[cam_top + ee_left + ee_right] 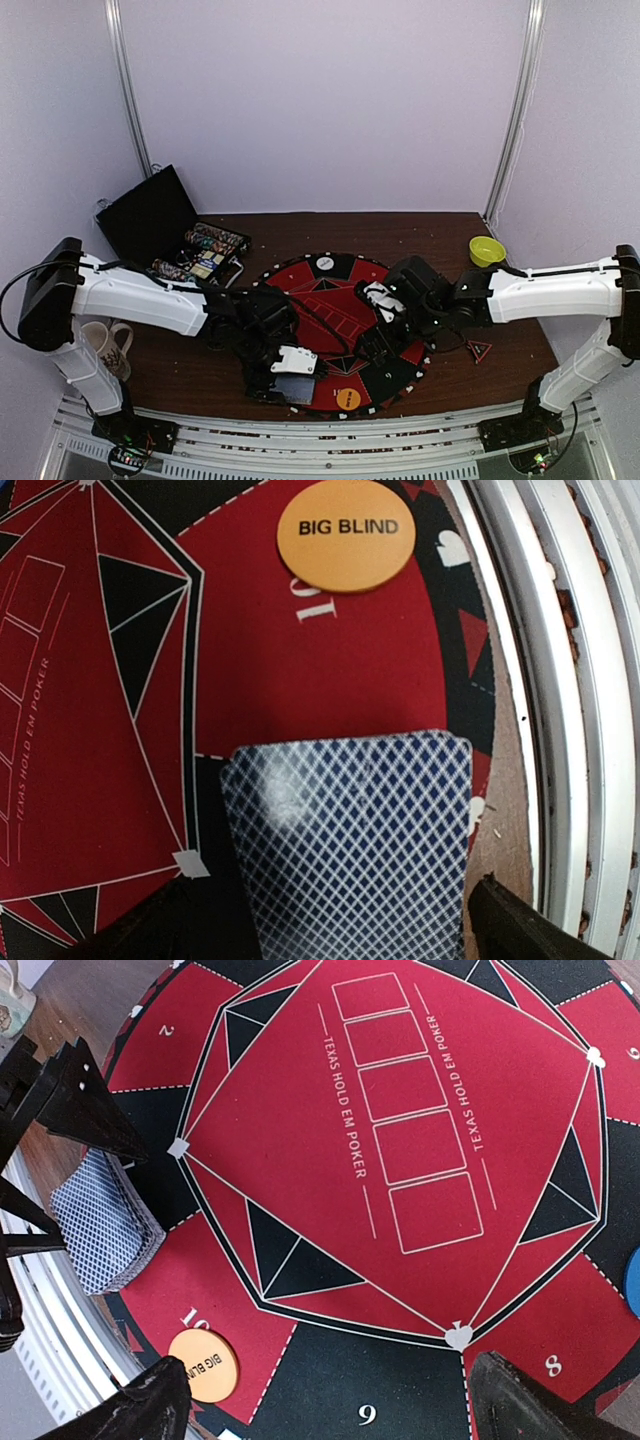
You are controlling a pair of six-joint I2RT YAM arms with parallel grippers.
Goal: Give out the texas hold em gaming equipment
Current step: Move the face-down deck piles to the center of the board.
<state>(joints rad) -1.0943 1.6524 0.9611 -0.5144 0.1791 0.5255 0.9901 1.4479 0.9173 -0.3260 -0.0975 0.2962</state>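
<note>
A: Far left?
B: Open black hard case [150,212] off the far-left rim of the round red-and-black felt mat [335,285]. Rows of striped-edge poker chips [205,250] lie in it.
A: Left gripper [332,890]?
B: Over the mat's near rim, jaws spread full wide. One finger stands on each side of the stack of blue diamond-backed playing cards [350,820], not clamped. The stack lies face down there.
A: Next?
B: Round orange disc printed BIG BLIND [345,532], flat on the mat just beside the stack.
A: Right gripper [330,1365]?
B: Over the mat's right half, jaws wide, nothing between. Small yellow bowl [487,250] sits off the far-right rim.
</note>
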